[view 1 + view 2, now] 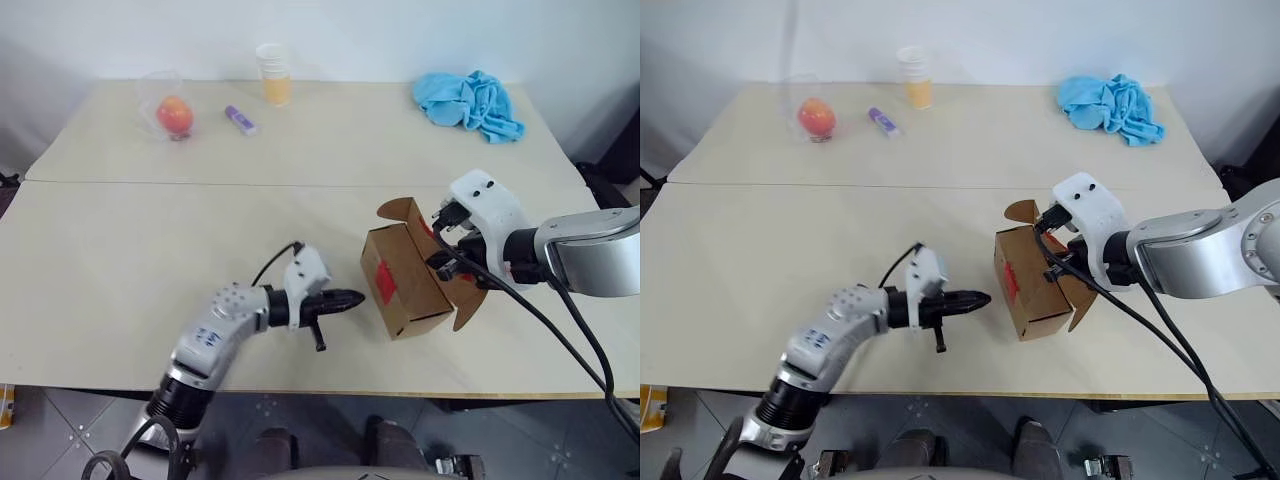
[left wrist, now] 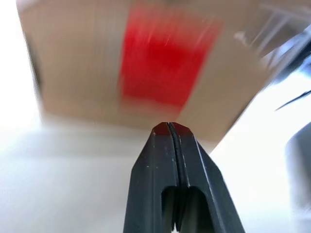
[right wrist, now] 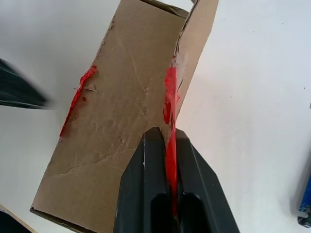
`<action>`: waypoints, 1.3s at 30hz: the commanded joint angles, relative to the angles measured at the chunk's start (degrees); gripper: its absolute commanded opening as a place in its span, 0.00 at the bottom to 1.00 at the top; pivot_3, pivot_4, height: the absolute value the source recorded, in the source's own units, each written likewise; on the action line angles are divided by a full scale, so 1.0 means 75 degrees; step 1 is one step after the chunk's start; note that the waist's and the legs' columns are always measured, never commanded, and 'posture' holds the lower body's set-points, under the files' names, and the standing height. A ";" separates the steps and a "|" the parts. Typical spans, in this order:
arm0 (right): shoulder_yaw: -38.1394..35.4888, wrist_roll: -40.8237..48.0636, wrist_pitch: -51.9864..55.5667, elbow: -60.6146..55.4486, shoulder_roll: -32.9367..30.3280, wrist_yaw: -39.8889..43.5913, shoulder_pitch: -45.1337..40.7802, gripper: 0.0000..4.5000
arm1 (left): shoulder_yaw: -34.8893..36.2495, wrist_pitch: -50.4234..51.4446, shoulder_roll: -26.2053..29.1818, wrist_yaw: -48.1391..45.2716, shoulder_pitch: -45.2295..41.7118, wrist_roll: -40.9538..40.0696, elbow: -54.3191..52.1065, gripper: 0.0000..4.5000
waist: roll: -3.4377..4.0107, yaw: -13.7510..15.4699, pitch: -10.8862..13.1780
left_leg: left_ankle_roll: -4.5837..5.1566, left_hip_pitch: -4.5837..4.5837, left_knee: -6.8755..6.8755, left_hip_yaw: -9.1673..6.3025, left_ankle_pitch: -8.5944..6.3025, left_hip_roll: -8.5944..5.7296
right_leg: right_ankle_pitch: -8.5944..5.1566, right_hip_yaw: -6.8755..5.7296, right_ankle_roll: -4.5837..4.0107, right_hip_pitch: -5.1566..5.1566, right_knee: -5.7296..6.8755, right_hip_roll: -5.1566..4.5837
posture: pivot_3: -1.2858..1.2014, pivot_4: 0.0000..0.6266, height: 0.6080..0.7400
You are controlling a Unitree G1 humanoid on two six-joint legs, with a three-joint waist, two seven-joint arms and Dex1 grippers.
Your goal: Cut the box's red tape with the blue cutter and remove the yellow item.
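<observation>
Low in the frame, left pincer (image 1: 345, 298) is pressed shut and empty beside the box (image 1: 405, 280), right pincer (image 3: 165, 145) clamped on a flap edged with red tape (image 3: 170, 97) right of centre on the bench (image 1: 120, 250), flaps open, yellow item yet to come out.

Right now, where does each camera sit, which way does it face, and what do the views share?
Head, both eyes: look forward and down over the table; both arms show.
Left wrist: looks along the shut left pincer at the box and its red tape.
Right wrist: looks along the right pincer, shut on a taped flap.
Shared: the box.
</observation>
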 commanded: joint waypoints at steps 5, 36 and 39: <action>0.0344 0.0033 0.0017 -0.0088 0.0081 -0.0260 0.0021 0.01 | -0.0881 -0.0757 -0.0693 0.0381 -0.0606 0.0698 0.0717 0.00 | 0.0000 -0.0036 -0.0001 | 0.0005 0.0004 -0.0007 0.0016 -0.0002 -0.0002 | 0.0015 -0.0003 0.0016 0.0006 -0.0021 0.0004 | 0.52 0.24 1.00; -0.1229 -0.1935 0.0454 0.0698 -0.0805 0.1741 0.1121 0.01 | -0.1993 -0.1849 -0.0535 0.1002 0.0011 0.2712 0.2630 0.00 | -0.0007 0.0061 -0.0041 | 0.0021 0.0022 0.0002 0.0041 0.0001 0.0008 | 0.0046 -0.0004 0.0004 0.0023 -0.0033 0.0002 | 0.52 0.24 1.00; -0.1345 -0.2894 0.0766 0.0706 -0.0837 0.2684 0.1211 0.01 | -0.1762 -0.1789 -0.0418 0.1057 0.0025 0.2659 0.2569 0.00 | -0.0001 0.0167 -0.0044 | 0.0022 0.0023 0.0007 0.0041 0.0002 0.0008 | 0.0047 -0.0004 0.0003 0.0024 -0.0033 0.0002 | 0.52 0.24 1.00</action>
